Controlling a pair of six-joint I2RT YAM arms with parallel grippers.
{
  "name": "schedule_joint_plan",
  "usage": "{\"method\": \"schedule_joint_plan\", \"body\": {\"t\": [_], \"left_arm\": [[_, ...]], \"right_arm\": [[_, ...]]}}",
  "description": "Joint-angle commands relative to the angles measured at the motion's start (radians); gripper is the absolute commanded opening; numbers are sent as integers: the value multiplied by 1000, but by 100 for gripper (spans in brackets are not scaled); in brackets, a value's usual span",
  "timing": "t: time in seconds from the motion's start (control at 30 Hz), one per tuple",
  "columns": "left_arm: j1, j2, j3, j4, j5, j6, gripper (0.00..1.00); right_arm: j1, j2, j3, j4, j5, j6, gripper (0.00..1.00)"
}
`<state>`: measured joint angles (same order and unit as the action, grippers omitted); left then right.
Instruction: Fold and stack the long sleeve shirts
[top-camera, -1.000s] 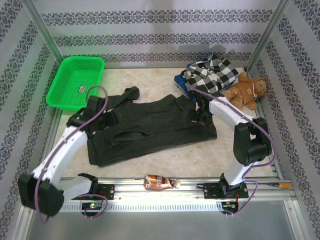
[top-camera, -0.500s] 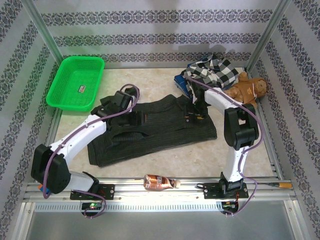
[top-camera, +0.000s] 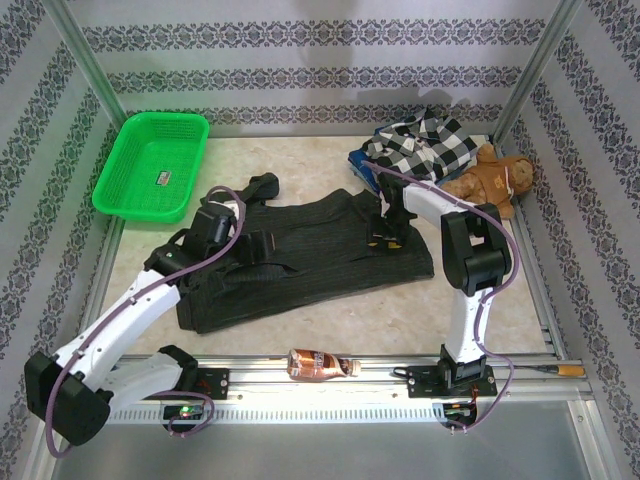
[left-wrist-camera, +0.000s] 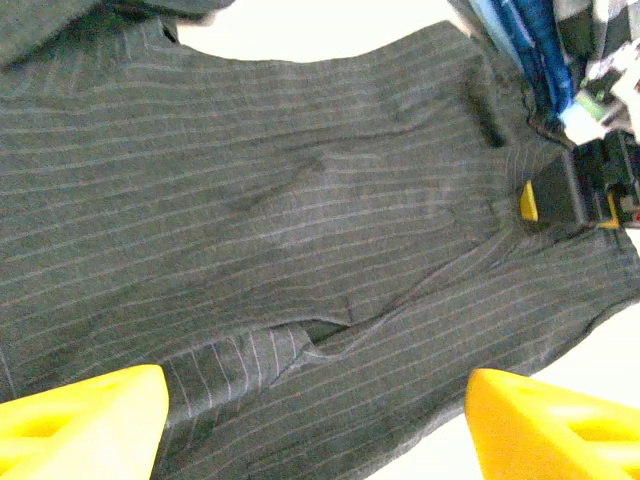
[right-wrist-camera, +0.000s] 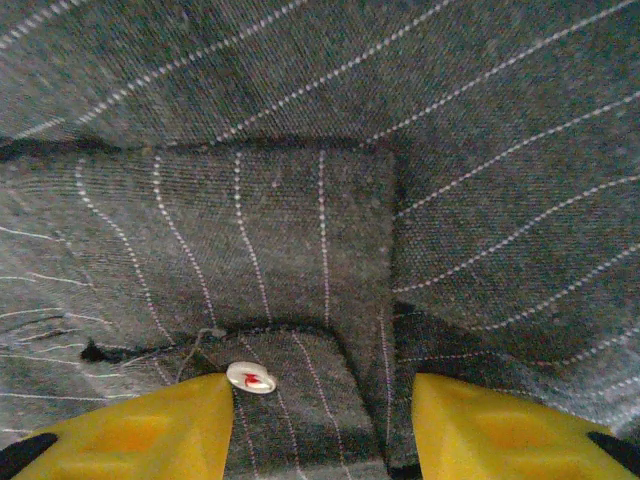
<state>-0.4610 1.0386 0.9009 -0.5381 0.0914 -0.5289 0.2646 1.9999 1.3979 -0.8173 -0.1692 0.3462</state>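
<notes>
**Charcoal shirt on the counter, two arms over it.** The charcoal shirt (top-camera: 320, 262) lies spread across the middle of the counter (top-camera: 300, 165). It is dark grey with faint pale pinstripes, creased, and has a loose flap folded over along its near half. In the left wrist view its weave (left-wrist-camera: 300, 200) shows long diagonal wrinkles.

The left end effector (top-camera: 262, 243) hovers over the shirt's left part, released, with its yellow fingers (left-wrist-camera: 80, 420) wide apart.

The right end effector (top-camera: 385, 236) presses down at the shirt's far right edge. Its fingers (right-wrist-camera: 500, 430) stand on either side of a flat fold bearing a white button (right-wrist-camera: 251, 378), and they do not grip it, though it cannot be told whether they are closing.

The checked flannel shirt (top-camera: 420, 150) and the blue garment (top-camera: 362, 168) are heaped at the far right corner, beside a teddy bear (top-camera: 495, 180).
</notes>
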Motion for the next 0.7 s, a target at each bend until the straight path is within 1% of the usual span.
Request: {"method": "schedule_joint_plan", "body": {"t": [0.0,0.07,0.13,0.23,0.3,0.37,0.57,0.67], "left_arm": [[18,-36,-9,-31,-56,-10,79],[22,-45,-10,-43,-60,-6,79],[25,-50,-14,-56,-70,-2,79],[28,-62,-23,-69,-85,-9,79],[29,-70,-36,-68,-87,-16,79],[29,-78,-50,-68,-91,-26,79],[29,-89,-75,-64,-90,-35,79],[29,-95,-87,-64,-91,-36,79]], "right_arm": [[18,15,-7,-2,13,8,45],[18,19,2,-7,6,8,39],[19,21,9,-10,3,8,27],[19,3,19,-18,-11,10,13],[19,-17,30,-27,-16,11,6],[20,-31,52,-46,-25,6,3],[13,-56,79,-68,-33,-14,6],[-1,-39,85,-81,-50,-22,5]]}}
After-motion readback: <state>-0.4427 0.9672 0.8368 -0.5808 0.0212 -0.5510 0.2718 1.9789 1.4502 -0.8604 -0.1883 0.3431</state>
